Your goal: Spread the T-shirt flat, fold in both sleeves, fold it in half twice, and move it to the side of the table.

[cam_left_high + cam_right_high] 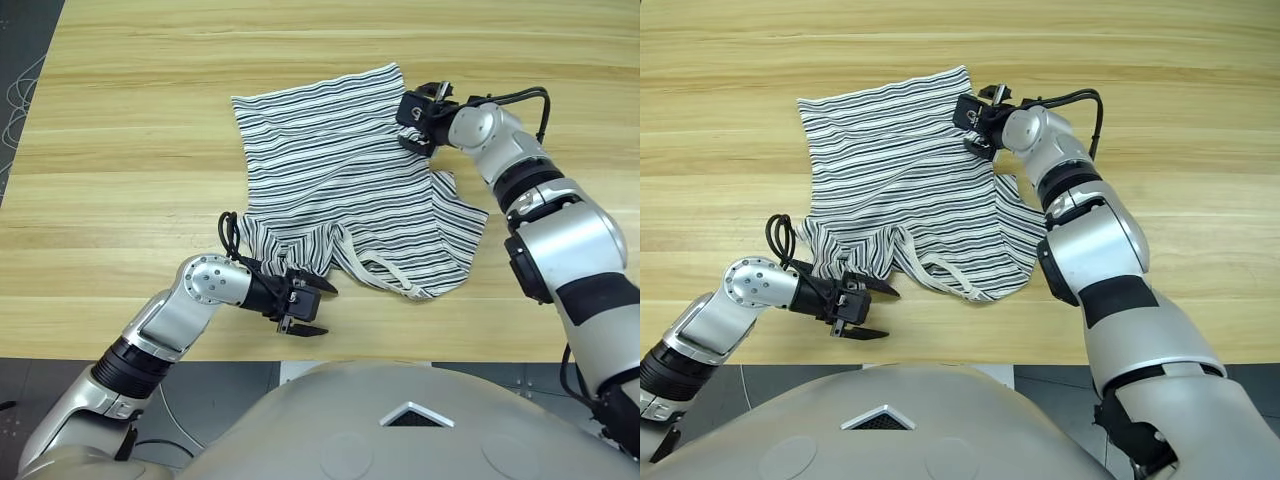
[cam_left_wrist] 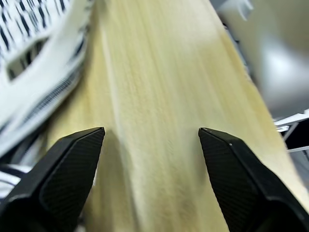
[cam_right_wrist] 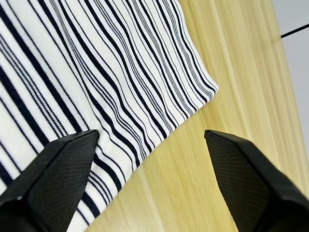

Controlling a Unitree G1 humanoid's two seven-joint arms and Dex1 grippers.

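Left eye view has the striped shirt point(image 1: 335, 185) lying rumpled near the middle of the bench point(image 1: 120, 120), with its straight hem toward the far side and its neck opening point(image 1: 375, 268) toward the near edge. The cloth is not flat: folds bunch along the near side, and a flap sticks out on the right. The left tool point(image 1: 330, 311) hovers low over bare wood by the near edge, just beside the shirt's near left corner, with its two fingers spread wide and nothing between them. The right tool point(image 1: 408, 122) sits at the shirt's far right corner, also spread and gripping nothing. In the right wrist view, one finger point(image 3: 63, 169) lies over the striped cloth and the other point(image 3: 246, 169) over bare bench, with the shirt's corner between them. Whether the fingers touch the cloth I cannot tell.
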